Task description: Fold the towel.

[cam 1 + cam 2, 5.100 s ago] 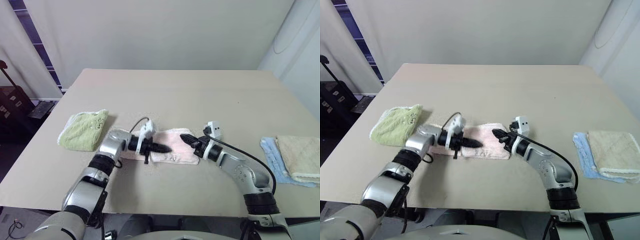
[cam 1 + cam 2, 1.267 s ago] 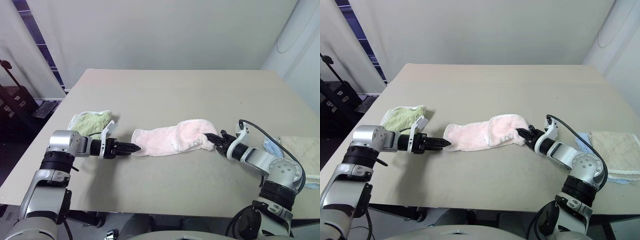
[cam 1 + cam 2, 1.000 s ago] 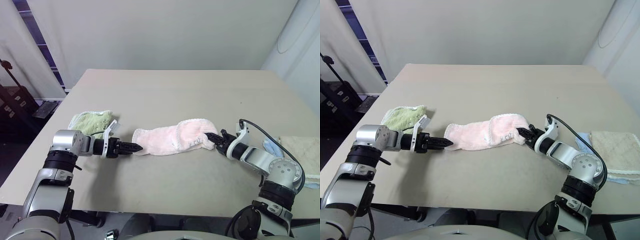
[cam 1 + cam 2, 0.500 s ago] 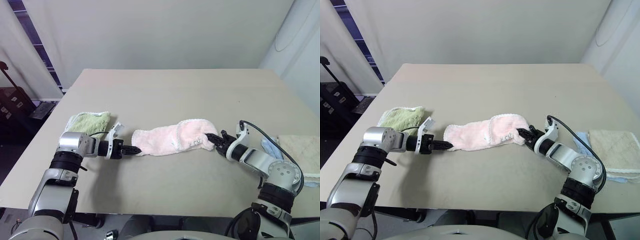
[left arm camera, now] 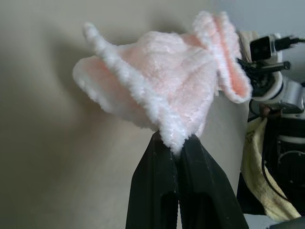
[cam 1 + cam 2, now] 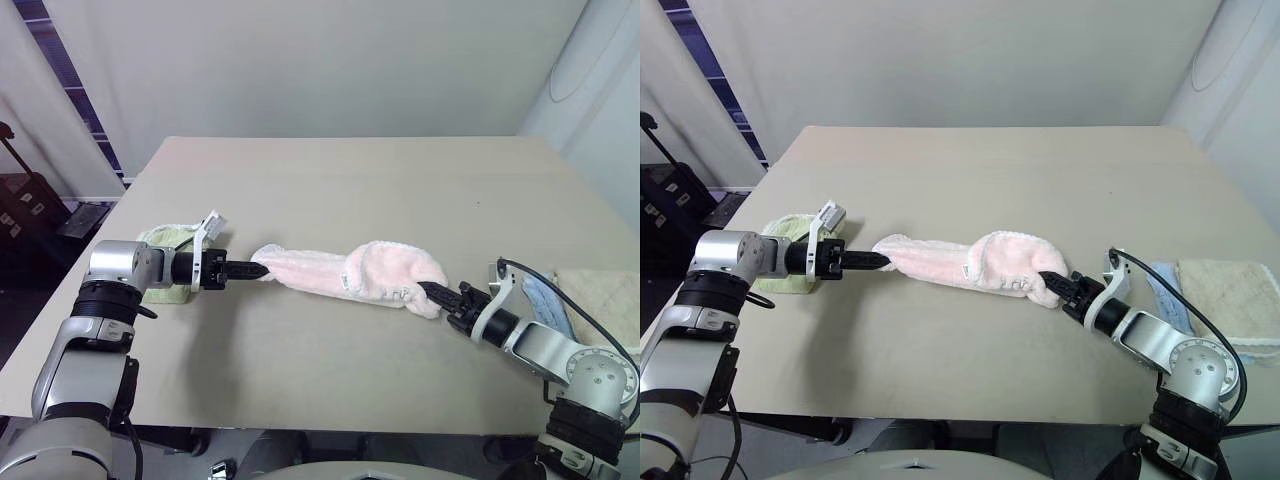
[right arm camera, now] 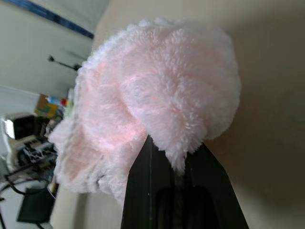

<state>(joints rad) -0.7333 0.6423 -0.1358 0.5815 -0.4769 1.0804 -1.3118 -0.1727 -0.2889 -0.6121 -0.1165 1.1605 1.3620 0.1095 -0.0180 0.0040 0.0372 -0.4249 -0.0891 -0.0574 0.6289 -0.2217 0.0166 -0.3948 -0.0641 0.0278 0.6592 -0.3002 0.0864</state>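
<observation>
The table (image 6: 330,180) carries the pink towel (image 6: 350,275), strung out between both arms near the middle. The left arm reaches in level from the side, its left gripper (image 6: 258,270) pinched tight on the towel's white-edged end. The right arm stretches low and forward, its right gripper (image 6: 428,290) clamped on the bunched other end. A small dark mark shows on the towel, too small to read.
</observation>
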